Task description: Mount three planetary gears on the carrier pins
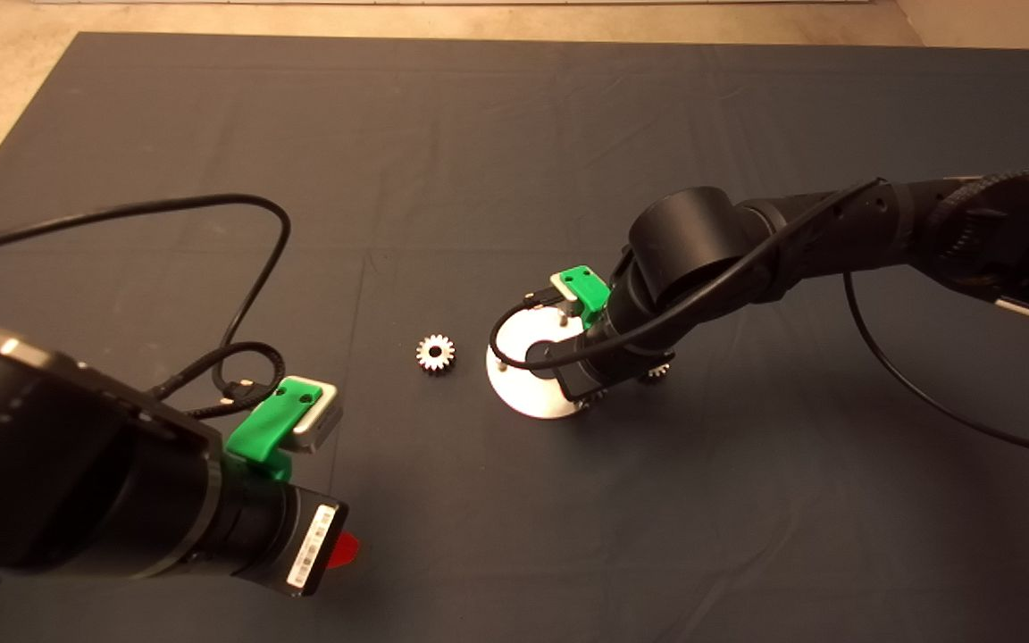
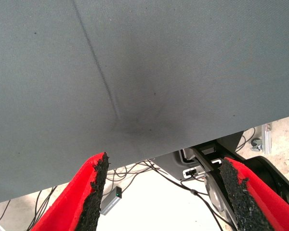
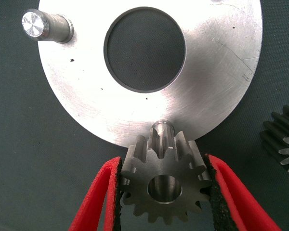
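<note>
In the right wrist view my right gripper (image 3: 164, 161) is shut on a silver planetary gear (image 3: 164, 185), one pad on each side of its teeth. The gear hangs at the near rim of the round silver disc (image 3: 212, 82). One carrier pin (image 3: 161, 129) stands just beyond the gear's teeth, outside its centre hole. Another pin (image 3: 43, 26) stands bare at the disc's far side. A second gear (image 3: 286, 139) lies on the mat beside the disc. In the head view a third gear (image 1: 435, 353) lies left of the disc (image 1: 523, 393). My left gripper (image 2: 168, 197) stands open and holds nothing.
The right arm (image 1: 702, 259) covers much of the disc in the head view. The left arm (image 1: 77, 482) sits at the mat's lower left with its cable (image 1: 246, 268) looping over the mat. Past the mat's edge, the left wrist view shows cables on the floor.
</note>
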`<state>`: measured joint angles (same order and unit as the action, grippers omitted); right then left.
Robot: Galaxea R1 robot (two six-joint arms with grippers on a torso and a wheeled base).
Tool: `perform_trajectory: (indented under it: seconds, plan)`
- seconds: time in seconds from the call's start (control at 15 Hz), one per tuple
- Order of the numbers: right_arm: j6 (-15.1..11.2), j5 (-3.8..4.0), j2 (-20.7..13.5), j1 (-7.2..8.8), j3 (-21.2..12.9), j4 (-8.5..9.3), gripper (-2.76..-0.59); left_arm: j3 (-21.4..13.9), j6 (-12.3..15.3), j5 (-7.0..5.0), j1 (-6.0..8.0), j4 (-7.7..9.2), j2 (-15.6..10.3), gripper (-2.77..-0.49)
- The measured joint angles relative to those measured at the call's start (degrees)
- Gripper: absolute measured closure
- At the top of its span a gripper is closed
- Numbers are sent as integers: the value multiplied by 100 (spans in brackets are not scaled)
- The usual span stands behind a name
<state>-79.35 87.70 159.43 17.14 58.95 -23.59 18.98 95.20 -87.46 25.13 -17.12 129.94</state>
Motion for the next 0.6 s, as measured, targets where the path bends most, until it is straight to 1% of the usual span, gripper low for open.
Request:
perform_trajectory:
  seconds: [0.2, 0.47, 0.6]
  plan:
    - [0, 0, 0, 0, 0, -5, -95, 0, 0, 0, 0, 0, 2, -164]
    - [0, 0, 0, 0, 0, -85, -95, 0, 0, 0, -1, 0, 0, -164]
    - [0, 0, 0, 0, 0, -88, -95, 0, 0, 0, 0, 0, 0, -164]
